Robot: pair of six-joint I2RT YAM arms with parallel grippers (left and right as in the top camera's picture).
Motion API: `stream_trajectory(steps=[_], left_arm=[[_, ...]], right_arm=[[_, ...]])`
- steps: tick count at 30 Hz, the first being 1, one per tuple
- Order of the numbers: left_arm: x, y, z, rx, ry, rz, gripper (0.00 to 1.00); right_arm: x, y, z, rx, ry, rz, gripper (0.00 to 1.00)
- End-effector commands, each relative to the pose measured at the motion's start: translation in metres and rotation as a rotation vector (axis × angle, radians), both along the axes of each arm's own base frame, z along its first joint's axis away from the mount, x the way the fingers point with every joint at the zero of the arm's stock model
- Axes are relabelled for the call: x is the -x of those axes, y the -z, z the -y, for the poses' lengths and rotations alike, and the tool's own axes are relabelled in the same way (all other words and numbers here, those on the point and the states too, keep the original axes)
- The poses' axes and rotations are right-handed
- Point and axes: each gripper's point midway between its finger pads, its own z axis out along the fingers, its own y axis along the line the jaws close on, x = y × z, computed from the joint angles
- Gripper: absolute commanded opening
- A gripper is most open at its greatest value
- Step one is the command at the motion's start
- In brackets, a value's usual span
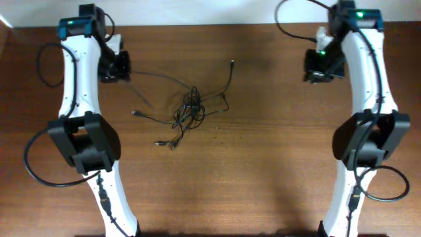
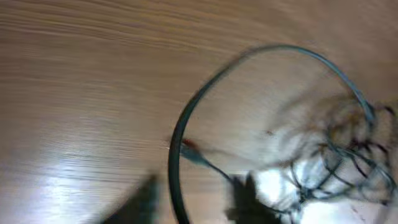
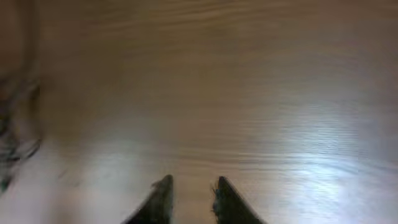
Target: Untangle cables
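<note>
Now | left fingers (image 2: 144,200) apart | right fingers (image 3: 159,200) barely apart | both empty | cables (image 1: 189,112) mid table (image 1: 276,164)

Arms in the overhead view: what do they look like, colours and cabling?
Both the left arm and right arm have white links, bulky black joint housings and looping black cables. A green light glows on the right one. The right gripper's fingers are dark, tapering points.
</note>
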Motion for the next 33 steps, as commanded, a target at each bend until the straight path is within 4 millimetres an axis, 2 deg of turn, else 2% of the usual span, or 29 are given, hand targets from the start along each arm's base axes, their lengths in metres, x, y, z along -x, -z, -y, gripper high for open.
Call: stream_trajectory(steps=[1,2,3,5,6,7,8,10,11,12,14,18,21,24,27,31,33], left_arm=[[0.006,-0.025,0.041,0.045,0.165,0.031,0.88],[0.007,-0.034,0.045,0.044,0.172,0.046,0.96],[0.006,-0.054,0.049,0.039,0.182,0.088,1.0],[0.009,-0.1,0.055,0.025,0.197,0.197,1.0],[0.016,-0.133,0.06,0.017,0.209,0.273,0.99],[0.022,-0.148,0.064,0.013,0.221,0.308,0.99],[0.028,-0.157,0.071,0.018,0.257,0.325,0.99],[0.035,-0.157,0.087,0.049,0.311,0.312,1.0],[0.037,-0.145,0.098,0.059,0.359,0.281,1.0],[0.036,-0.11,0.114,0.071,0.399,0.201,0.97],[0.037,-0.084,0.118,0.062,0.408,0.148,0.93],[0.039,-0.019,0.124,0.076,0.419,0.064,0.83],[0.037,0.017,0.142,0.12,0.468,0.075,0.79],[0.034,0.039,0.15,0.113,0.488,0.095,0.78],[0.032,0.058,0.148,0.077,0.489,0.102,0.74],[0.033,0.071,0.144,0.059,0.475,0.099,0.69],[0.036,0.074,0.147,0.07,0.48,0.094,0.62]], right_arm=[[-0.003,-0.038,-0.036,-0.097,-0.086,0.093,0.33],[-0.002,-0.045,-0.038,-0.097,-0.09,0.103,0.36],[0.0,-0.056,-0.038,-0.097,-0.091,0.119,0.41],[0.004,-0.081,-0.037,-0.094,-0.102,0.168,0.47],[0.009,-0.097,-0.037,-0.092,-0.111,0.203,0.53],[0.012,-0.108,-0.037,-0.091,-0.113,0.229,0.58],[0.015,-0.116,-0.036,-0.09,-0.113,0.249,0.63],[0.019,-0.128,-0.037,-0.09,-0.115,0.276,0.67],[0.02,-0.13,-0.037,-0.09,-0.115,0.281,0.68],[0.02,-0.129,-0.037,-0.09,-0.115,0.279,0.68],[0.02,-0.129,-0.037,-0.09,-0.115,0.277,0.7],[0.02,-0.129,-0.037,-0.09,-0.115,0.277,0.73],[0.02,-0.129,-0.037,-0.09,-0.115,0.277,0.74],[0.02,-0.129,-0.037,-0.09,-0.115,0.277,0.75],[0.02,-0.129,-0.037,-0.09,-0.115,0.277,0.77],[0.02,-0.129,-0.037,-0.09,-0.115,0.276,0.79],[0.02,-0.127,-0.037,-0.09,-0.115,0.272,0.79]])
